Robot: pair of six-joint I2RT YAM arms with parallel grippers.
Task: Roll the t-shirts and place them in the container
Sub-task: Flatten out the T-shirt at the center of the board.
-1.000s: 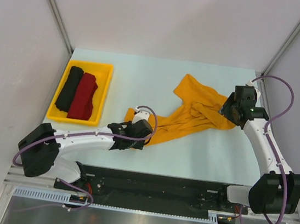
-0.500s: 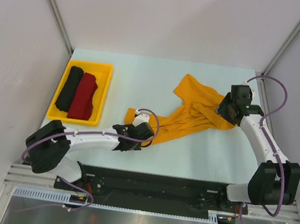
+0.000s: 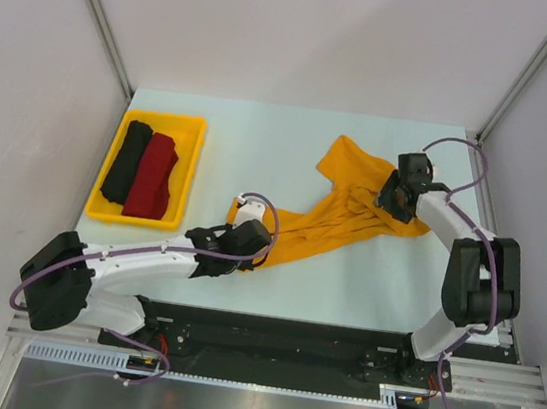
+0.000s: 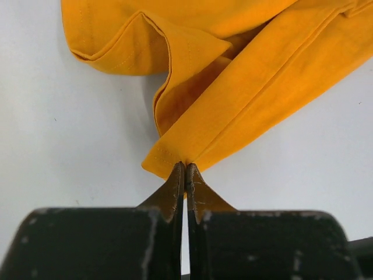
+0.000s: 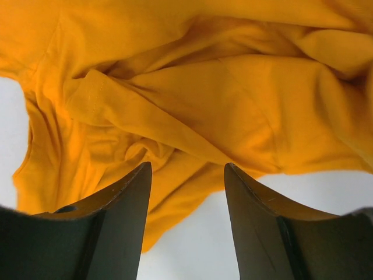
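The mustard orange-yellow t-shirt (image 3: 348, 209) lies crumpled and stretched in a diagonal band across the middle of the table. My left gripper (image 3: 256, 246) is shut on its near lower-left hem corner; the left wrist view shows the fingertips (image 4: 186, 169) pinching the folded hem (image 4: 166, 157). My right gripper (image 3: 387, 201) is open over the shirt's bunched right part; in the right wrist view its fingers (image 5: 134, 186) stand wide apart above the orange folds (image 5: 192, 99). The dark red roll (image 3: 153, 177) and the black roll (image 3: 127, 160) lie side by side in the tray.
The rigid yellow tray (image 3: 190, 123) stands at the left of the table. White walls with metal posts close in the table's left, back and right sides. The arm bases and a black rail (image 3: 276, 336) run along the near edge.
My right gripper has moved left and further over the shirt's bunched right part, its arm folding up. My left gripper has closed on the hem and has shifted slightly.
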